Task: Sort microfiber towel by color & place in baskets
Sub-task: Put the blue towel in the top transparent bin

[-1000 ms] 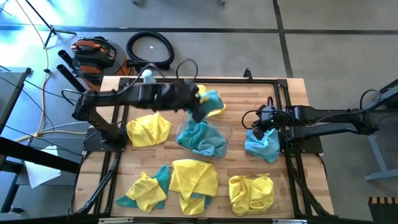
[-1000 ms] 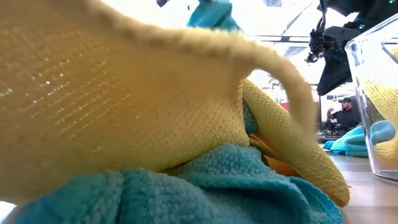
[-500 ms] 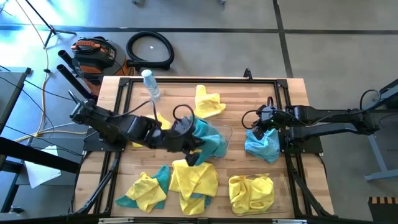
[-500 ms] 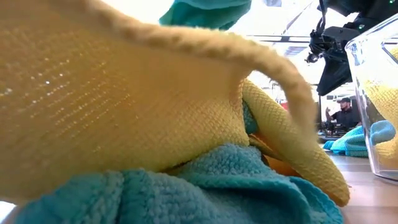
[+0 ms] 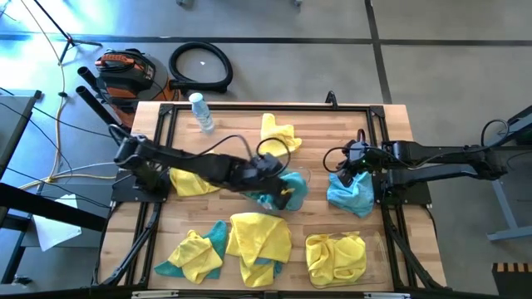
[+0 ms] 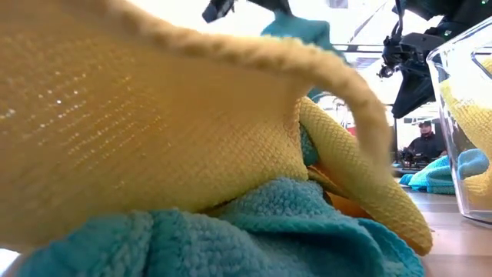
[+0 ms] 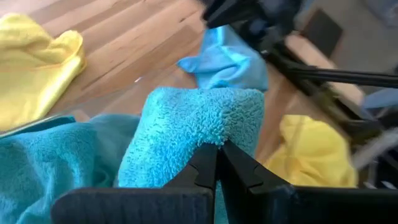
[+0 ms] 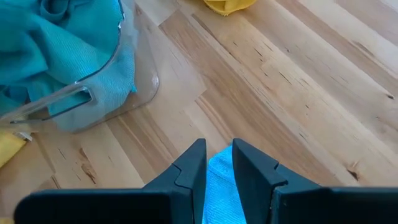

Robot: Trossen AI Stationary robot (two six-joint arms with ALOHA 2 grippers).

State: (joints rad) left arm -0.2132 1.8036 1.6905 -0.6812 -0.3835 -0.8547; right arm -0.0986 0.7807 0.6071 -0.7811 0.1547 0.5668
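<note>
Obs. A: Since the earlier frames the left arm had moved a short way toward the front edge and lowered over the middle. The left gripper (image 5: 285,193) now sat above the clear basket (image 5: 302,176) at mid-table, carrying a teal towel (image 7: 205,118). The right arm had not shifted.

Obs. B: Jaw state, left?

Obs. A: Pressed together on a fold of the teal towel. In the left wrist view the cloth bunched just ahead of the fingertips (image 7: 208,155) and draped to either side of them. More teal cloth (image 5: 268,181) lay in the basket below.

Obs. B: And the right gripper (image 8: 219,155)?

Obs. A: It hung over the table's right side, jaws narrowly parted, with a light blue towel (image 5: 351,196) on the table below them. The right wrist view showed a strip of that cloth in the gap. Not pinched, as far as could be told.

Obs. B: Remaining cloths?

Obs. A: One yellow towel (image 5: 278,134) lay near the far edge and another (image 5: 193,181) sat left of the mid-table basket, partly under the left arm. A yellow-and-teal heap (image 5: 193,253) and a larger yellow towel (image 5: 259,238) over teal lay along the near edge. A second basket (image 5: 376,245) at the near right held yellow towels (image 5: 336,257).

Obs. B: Low view?

Obs. A: Mostly blocked by yellow and teal cloth close to the lens.
</note>
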